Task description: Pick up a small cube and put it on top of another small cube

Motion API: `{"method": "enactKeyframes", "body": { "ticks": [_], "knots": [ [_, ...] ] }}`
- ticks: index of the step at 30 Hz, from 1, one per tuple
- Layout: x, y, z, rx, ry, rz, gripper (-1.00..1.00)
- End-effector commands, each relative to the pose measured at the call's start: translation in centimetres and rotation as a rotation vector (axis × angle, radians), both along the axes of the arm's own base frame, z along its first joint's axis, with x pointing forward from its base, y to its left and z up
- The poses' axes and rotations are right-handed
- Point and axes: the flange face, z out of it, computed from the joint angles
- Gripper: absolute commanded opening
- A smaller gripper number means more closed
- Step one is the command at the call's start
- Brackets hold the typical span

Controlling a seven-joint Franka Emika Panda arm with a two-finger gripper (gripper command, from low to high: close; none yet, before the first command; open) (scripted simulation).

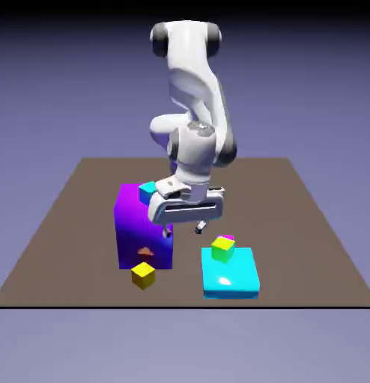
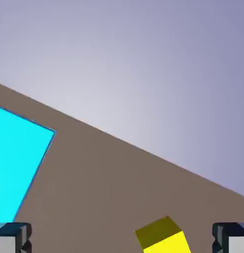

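Brown table (image 1: 308, 224), small cube (image 2: 162, 236) between open gripper (image 2: 122, 242)

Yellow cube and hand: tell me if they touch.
Apart. In the hand view the yellow cube lies on the table between the open hand's fingertips, bare table either side.

Purple block (image 1: 141, 228) (teal cube (image 1: 147, 191) atop) beside cyan slab (image 1: 231, 275).

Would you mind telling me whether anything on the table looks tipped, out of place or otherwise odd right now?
Nothing stands out. The yellow cube sits flat on the table in front of the purple block, a teal cube rests on that block, and the lime cube sits on the cyan slab with a magenta cube behind it. The tool hangs open and empty.
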Motion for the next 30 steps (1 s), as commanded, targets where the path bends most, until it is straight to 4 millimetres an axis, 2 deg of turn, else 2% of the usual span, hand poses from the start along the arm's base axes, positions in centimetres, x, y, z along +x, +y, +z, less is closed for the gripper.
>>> {"method": "enactKeyframes", "body": {
  "ticks": [1, 7, 14, 17, 18, 21, 22, 23, 24, 27, 28, 30],
  "knots": [
    [0.4, -0.1, -1.1, -0.023, 0.047, 0.016, 0.0],
    [1.9, -1.3, -7.4, -0.166, 0.33, 0.105, 0.0],
    [2.5, -3.1, -14.4, -0.349, 0.659, 0.185, 0.0],
    [2.5, -3.8, -17.0, -0.428, 0.791, 0.209, 0.0],
    [2.5, -3.8, -17.0, -0.428, 0.791, 0.209, 0.0],
    [-0.5, -6.9, -21.3, -0.428, 0.791, 0.209, 0.0],
    [-0.5, -7.0, -21.4, -0.428, 0.791, 0.209, 0.0],
    [-0.5, -7.0, -21.4, -0.428, 0.791, 0.209, -1.0],
    [-0.5, -7.0, -21.4, -0.428, 0.791, 0.209, -1.0],
    [2.4, -3.9, -17.1, -0.429, 0.791, 0.209, -1.0],
    [2.6, -1.3, -15.8, -0.434, 0.792, 0.262, -1.0],
    [2.6, 1.4, -14.9, -0.408, 0.784, 0.21, -1.0]
  ]
}}
